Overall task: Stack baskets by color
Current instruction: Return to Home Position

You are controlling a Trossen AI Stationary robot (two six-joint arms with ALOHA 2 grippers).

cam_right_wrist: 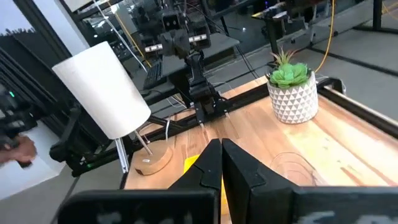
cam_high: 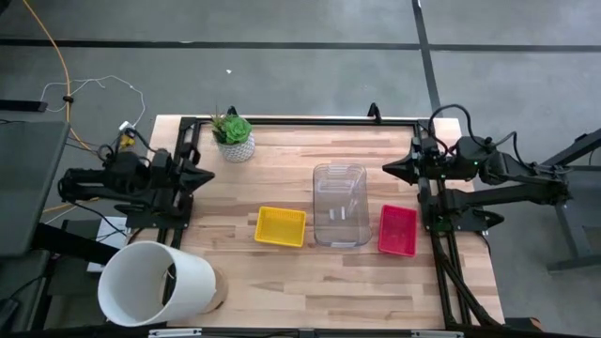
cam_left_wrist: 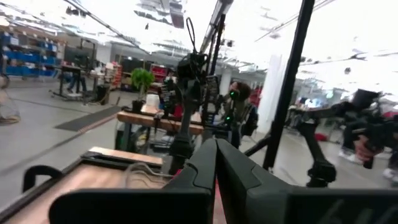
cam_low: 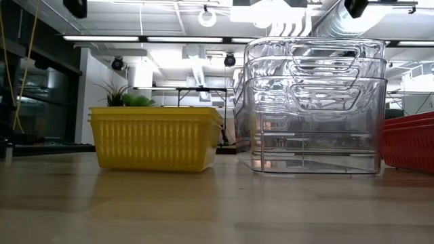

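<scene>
Three stacks: yellow baskets (cam_high: 281,226), clear baskets (cam_high: 339,205), pink-red baskets (cam_high: 398,230); left jaws, right jaws both together.

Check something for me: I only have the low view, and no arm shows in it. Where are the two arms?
Observer: Both are off to the sides. The left gripper sits at the left edge of the table, and the right gripper at its right edge.
Operator: Is either one carrying a basket?
Observer: No. The left fingers are shut with nothing between them, and so are the right fingers.
Operator: The red pile is cut off at my right edge. Where does it stand?
Observer: The pink-red baskets stand just right of the clear baskets, with a gap between them.
</scene>
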